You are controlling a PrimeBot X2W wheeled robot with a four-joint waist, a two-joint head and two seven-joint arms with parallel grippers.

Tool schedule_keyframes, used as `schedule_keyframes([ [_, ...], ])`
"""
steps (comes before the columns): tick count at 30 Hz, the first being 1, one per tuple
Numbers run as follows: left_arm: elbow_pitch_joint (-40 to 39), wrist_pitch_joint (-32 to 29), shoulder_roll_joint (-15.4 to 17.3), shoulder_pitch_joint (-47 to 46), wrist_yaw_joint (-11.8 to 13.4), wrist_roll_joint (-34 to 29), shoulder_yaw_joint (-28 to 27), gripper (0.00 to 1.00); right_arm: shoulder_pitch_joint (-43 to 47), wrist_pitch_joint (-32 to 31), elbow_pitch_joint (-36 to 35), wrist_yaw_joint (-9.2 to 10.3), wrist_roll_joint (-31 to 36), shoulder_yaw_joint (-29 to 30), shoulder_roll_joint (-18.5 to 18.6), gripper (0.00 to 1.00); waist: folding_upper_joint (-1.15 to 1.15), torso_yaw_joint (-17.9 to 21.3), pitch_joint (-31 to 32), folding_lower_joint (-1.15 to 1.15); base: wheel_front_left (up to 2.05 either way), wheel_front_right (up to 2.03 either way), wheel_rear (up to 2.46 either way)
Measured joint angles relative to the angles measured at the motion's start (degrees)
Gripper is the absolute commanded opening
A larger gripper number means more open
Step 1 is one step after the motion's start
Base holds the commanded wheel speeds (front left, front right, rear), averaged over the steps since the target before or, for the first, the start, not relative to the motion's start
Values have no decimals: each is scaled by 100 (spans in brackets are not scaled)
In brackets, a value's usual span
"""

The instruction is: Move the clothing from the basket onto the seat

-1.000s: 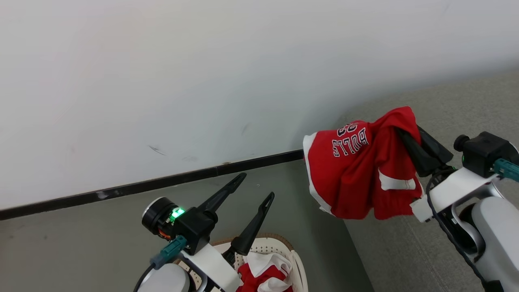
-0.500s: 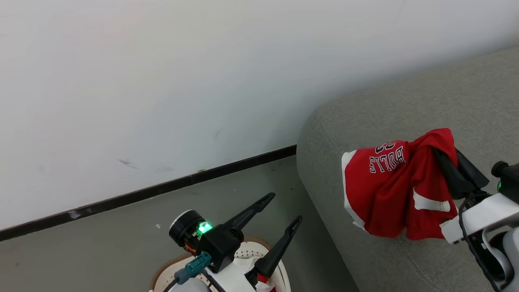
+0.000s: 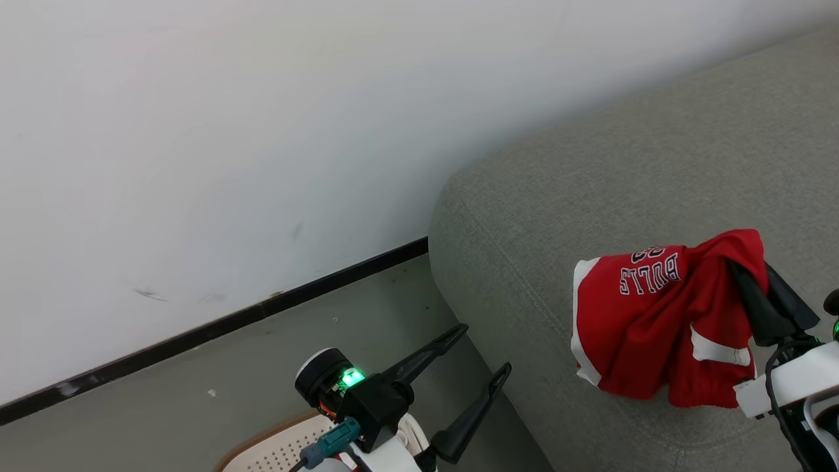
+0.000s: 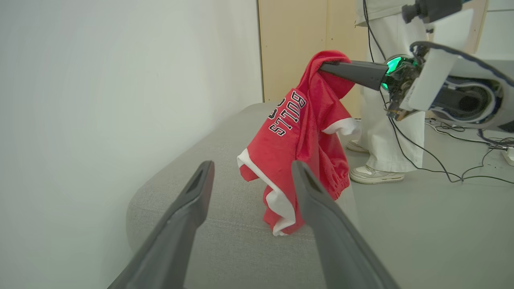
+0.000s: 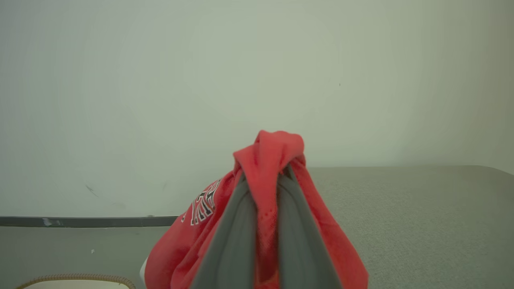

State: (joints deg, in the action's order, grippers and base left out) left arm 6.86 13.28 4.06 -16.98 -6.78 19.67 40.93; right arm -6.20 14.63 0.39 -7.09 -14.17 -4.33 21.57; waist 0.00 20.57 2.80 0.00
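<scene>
You'll see the red jersey (image 3: 642,328) hanging bunched from the right tool (image 3: 744,275), pinched at its top fold. Its white-trimmed hem hangs lowest and its black-and-white lettering faces out (the number is creased). Its lowest fold hangs above the grey seat (image 3: 557,196) near the rounded corner. The cream perforated basket (image 3: 278,449), brown-rimmed, sits on the floor beside the seat.

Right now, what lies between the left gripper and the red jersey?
Bare grey seat between the left gripper and jersey, per the left wrist view.
</scene>
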Motion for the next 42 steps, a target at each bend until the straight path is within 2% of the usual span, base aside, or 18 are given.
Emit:
schedule_keyframes([
  [13,-32,52,-13,19,51,-1,-69,100,62,0,31,-1,-63,-242,42,0,0,451,-105,0,0,0,0],
  [20,-104,52,48,35,218,-67,-203,100,-1033,-16,271,0,-177,-240,288,0,0,475,-347,0,0,0,0],
  [25,-238,51,178,30,348,-154,-368,100,-1863,-109,615,0,-442,-154,371,0,0,432,-556,0,0,0,0],
  [32,-521,-20,332,-66,485,-285,-483,100,-2758,-155,1312,0,-654,257,412,0,0,325,-884,0,0,0,0],
  [42,-1009,-271,444,-393,563,-578,-475,100,-3083,-147,2405,0,-552,668,559,0,0,93,-1403,0,0,0,0],
])
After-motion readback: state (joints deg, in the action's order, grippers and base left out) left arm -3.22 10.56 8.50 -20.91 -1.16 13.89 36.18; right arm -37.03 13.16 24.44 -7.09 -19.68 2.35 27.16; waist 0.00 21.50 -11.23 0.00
